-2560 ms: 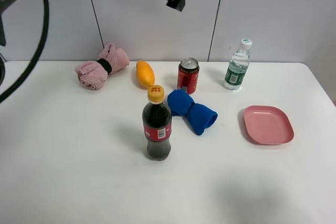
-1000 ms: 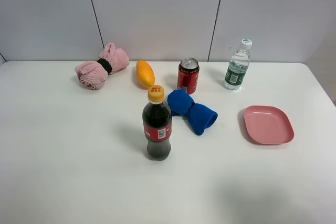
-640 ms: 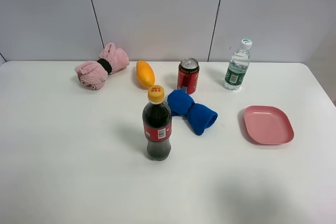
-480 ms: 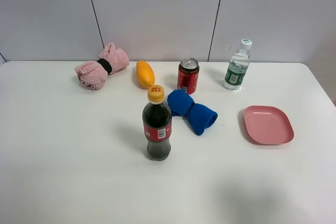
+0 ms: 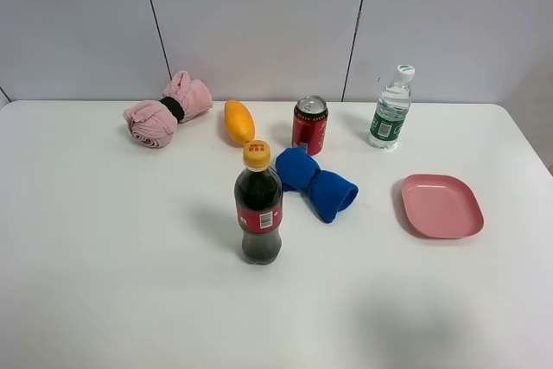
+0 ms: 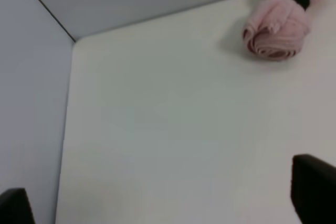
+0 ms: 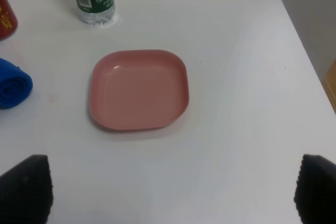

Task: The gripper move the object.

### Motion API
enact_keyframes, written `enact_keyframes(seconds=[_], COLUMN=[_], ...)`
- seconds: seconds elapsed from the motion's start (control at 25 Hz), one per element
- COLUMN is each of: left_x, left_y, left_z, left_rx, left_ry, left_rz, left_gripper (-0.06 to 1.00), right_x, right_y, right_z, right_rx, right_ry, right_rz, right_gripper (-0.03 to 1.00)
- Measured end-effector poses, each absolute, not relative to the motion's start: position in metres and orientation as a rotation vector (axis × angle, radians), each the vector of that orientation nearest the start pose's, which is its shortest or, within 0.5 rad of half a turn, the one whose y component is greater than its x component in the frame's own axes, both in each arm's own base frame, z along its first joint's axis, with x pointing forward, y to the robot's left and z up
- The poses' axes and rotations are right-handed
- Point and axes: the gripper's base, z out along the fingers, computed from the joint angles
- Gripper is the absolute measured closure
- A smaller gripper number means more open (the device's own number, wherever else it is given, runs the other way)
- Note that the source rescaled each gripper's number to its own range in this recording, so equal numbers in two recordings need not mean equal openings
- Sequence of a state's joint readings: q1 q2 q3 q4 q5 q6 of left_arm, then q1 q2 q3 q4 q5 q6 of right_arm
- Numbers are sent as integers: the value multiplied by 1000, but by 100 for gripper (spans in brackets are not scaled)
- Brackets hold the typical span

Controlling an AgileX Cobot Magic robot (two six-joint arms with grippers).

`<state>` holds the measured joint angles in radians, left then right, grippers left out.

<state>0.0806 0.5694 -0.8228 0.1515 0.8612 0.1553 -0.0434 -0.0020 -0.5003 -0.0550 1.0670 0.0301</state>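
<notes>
The red soda can [image 5: 309, 125] with a silver top stands upright at the back middle of the white table [image 5: 121, 248]. A sliver of it shows in the right wrist view [image 7: 4, 20]. No arm or gripper shows in the exterior high view. My left gripper [image 6: 164, 202] is open and empty over the table's far left part, near a rolled pink towel [image 6: 278, 30]. My right gripper [image 7: 170, 190] is open and empty over the right side, with a pink plate [image 7: 139, 88] ahead of it. Both grippers are far from the can.
A dark cola bottle [image 5: 258, 209] with a yellow cap stands in front of the can. A blue rolled cloth [image 5: 316, 182] lies between them. An orange fruit-like object [image 5: 238, 121], the pink towel [image 5: 167, 108], a water bottle [image 5: 391, 108] and the pink plate [image 5: 441, 205] are around.
The black arm that hung at the top of the exterior view 2.6 s ago has left that view. Nothing on the table has moved.
</notes>
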Motion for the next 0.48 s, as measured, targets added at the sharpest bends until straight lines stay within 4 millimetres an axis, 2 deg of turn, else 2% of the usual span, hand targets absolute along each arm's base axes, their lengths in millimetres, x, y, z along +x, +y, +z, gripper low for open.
enact_keyframes(seconds=[0.12,0.16,0.2,0.24,0.48], left_x=[58,58,40,33,6], left_y=[15,15,11,9,2], left_z=[354,354,347,344,323], left_rx=[101,101,90,84,74], left_ry=[2011,2011,1962,1949,1967], left_rz=[320,320,287,264,181], left_gripper=[-5,-5,-5,-5,-5], right_x=[-6,-6,-6,-6,-6], right_y=[-4,-4,-4,-4,-4], right_z=[277,277,277,277,277], right_rx=[78,78,78,78,78], right_ry=[2046,2046,2046,2046,2046], right_rz=[-74,-74,-74,-74,-74], right_gripper=[-3,-3,-3,-3,-3])
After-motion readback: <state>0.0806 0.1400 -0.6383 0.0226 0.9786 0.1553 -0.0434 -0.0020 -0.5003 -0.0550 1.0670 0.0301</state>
